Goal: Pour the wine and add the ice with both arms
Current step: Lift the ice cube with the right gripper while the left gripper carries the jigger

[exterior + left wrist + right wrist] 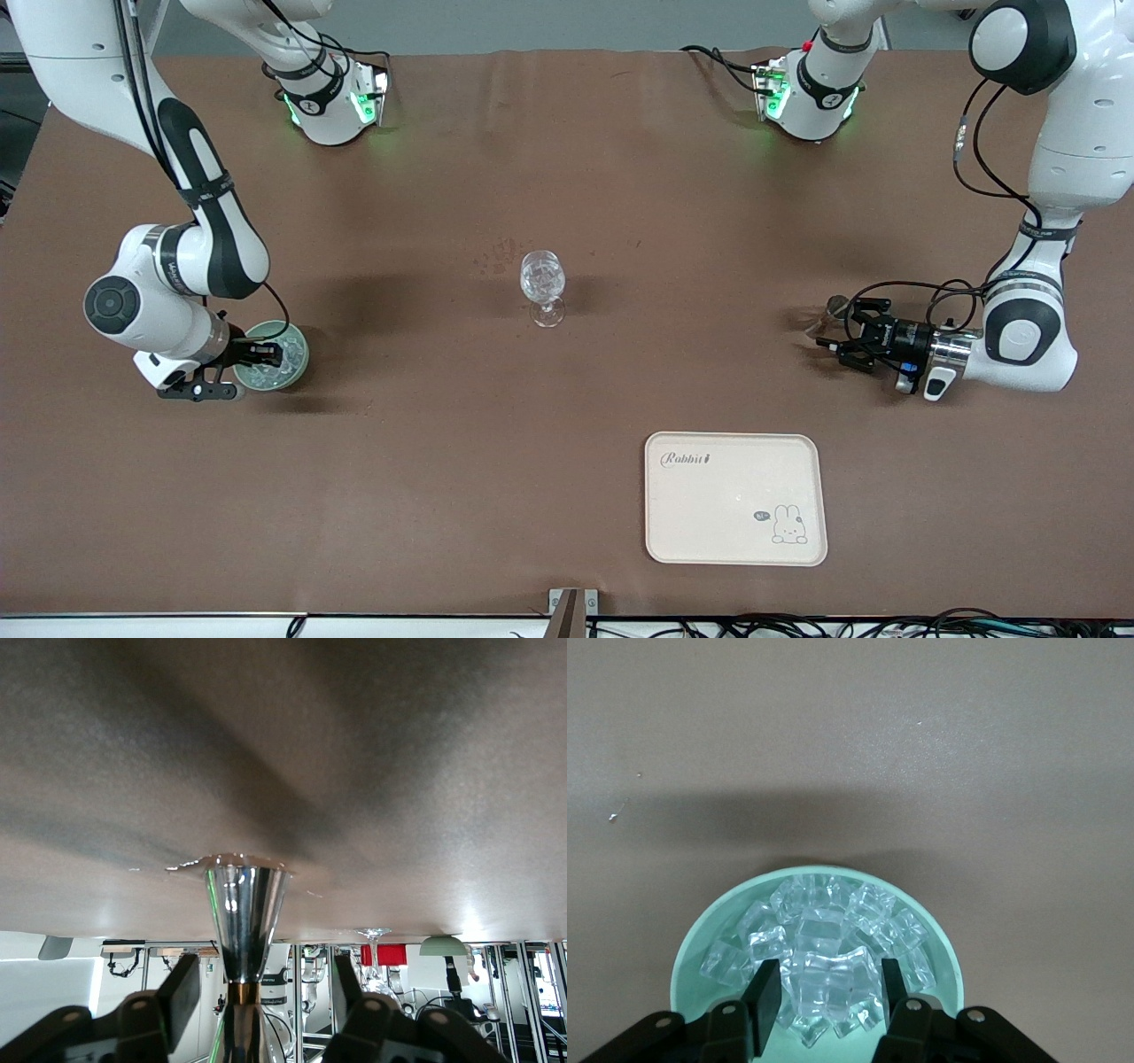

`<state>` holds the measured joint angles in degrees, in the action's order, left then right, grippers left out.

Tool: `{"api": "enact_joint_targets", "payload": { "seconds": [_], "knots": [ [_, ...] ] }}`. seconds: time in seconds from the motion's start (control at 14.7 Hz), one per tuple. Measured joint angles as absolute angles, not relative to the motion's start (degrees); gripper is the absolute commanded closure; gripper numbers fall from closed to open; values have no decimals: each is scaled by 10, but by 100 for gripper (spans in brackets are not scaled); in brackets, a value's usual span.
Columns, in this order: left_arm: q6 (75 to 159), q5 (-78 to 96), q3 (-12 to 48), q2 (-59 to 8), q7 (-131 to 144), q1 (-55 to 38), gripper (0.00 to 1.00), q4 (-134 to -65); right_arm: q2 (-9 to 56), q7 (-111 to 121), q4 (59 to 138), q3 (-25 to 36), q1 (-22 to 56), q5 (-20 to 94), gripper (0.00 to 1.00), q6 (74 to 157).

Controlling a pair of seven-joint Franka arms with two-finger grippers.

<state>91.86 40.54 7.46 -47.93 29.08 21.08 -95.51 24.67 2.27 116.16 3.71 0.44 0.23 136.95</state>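
The silvery jigger [831, 315] stands on the table toward the left arm's end. My left gripper [840, 333] is low and level around it. In the left wrist view the jigger [244, 904] stands between the open fingers [180, 990], with a gap on each side. The pale green bowl [288, 365] of ice cubes [824, 943] sits toward the right arm's end. My right gripper [261, 356] reaches into it. In the right wrist view the gripper [826, 988] is open, with a finger on each side of a cube in the pile. The clear stemmed glass [542, 285] stands mid-table.
A cream tray [735, 532] with a rabbit print lies nearer the front camera than the glass, toward the left arm's end. The table is covered in brown cloth [532, 159]. The glass [376, 943] and the bowl [443, 945] also show far off in the left wrist view.
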Motion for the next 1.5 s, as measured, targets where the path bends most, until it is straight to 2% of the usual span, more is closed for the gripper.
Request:
{"api": "enact_joint_targets", "payload": {
  "seconds": [0.2,0.48,0.55,0.75,1.02,1.23,1.5],
  "knots": [
    [913,405,75,-482,291,211,45,-956,247,26,1163,37,4,2,54,1369],
    [904,406,75,-482,291,211,57,-959,247,27,1164,37,4,2,75,1369],
    [901,406,75,-482,291,212,67,-960,247,27,1164,37,4,2,80,1369],
    [899,406,75,-482,291,212,98,-960,247,27,1164,37,4,2,88,1370],
    [898,409,75,-482,291,211,99,-960,247,27,1152,37,4,2,95,1357],
    [886,440,90,-481,291,211,99,-956,246,26,1093,37,4,2,99,1269],
    [888,469,153,-478,336,204,99,-934,236,-8,981,41,3,11,99,1151]
  ]
}}
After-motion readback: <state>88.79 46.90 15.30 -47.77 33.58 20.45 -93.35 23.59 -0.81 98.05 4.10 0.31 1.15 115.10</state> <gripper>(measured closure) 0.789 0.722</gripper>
